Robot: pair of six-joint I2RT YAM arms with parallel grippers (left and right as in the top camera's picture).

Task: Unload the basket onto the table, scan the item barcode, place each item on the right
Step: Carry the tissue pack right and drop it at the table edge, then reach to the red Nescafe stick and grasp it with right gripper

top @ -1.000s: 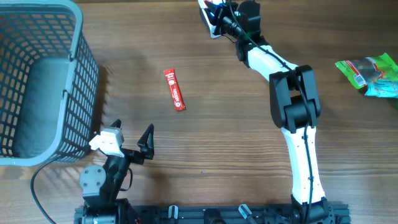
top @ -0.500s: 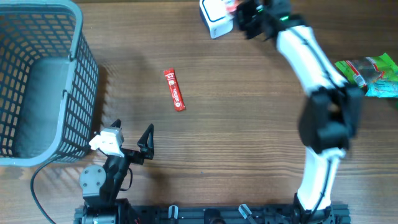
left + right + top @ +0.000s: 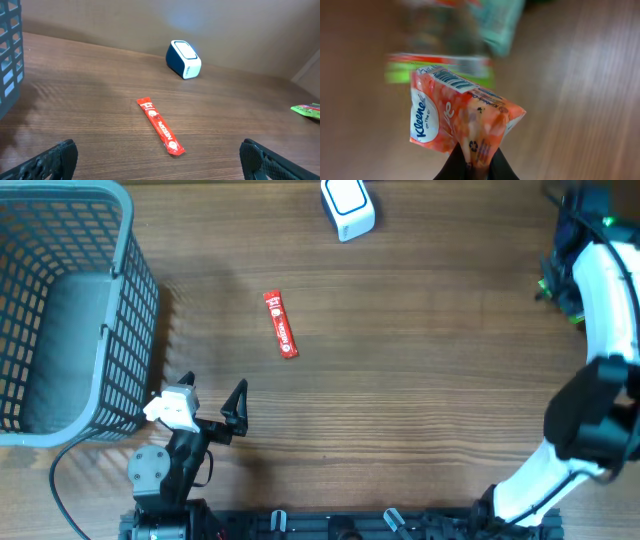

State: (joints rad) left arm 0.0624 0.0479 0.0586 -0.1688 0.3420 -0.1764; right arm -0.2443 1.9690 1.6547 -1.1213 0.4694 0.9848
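An orange Kleenex tissue pack [image 3: 457, 117] hangs in the right wrist view with my right gripper [image 3: 472, 167] shut on its lower edge. The pack's barcode [image 3: 452, 80] shows on its upper face. In the overhead view my right arm [image 3: 605, 290] reaches along the table's far right edge, and the pack is hidden there. The white and blue scanner [image 3: 347, 207] stands at the back centre, also visible as the scanner [image 3: 183, 59] from the left wrist. My left gripper [image 3: 212, 392] rests open near the front left, with nothing between its fingers.
A red stick sachet [image 3: 281, 323] lies left of centre on the wooden table. A grey mesh basket [image 3: 130, 300] fills the left side. Green packets [image 3: 440, 67] lie blurred under the held pack; one green packet [image 3: 307, 110] shows at the right in the left wrist view.
My right arm has swung from beside the scanner at the back centre to the far right edge, carrying the tissue pack over the green packets. The left arm has not moved.
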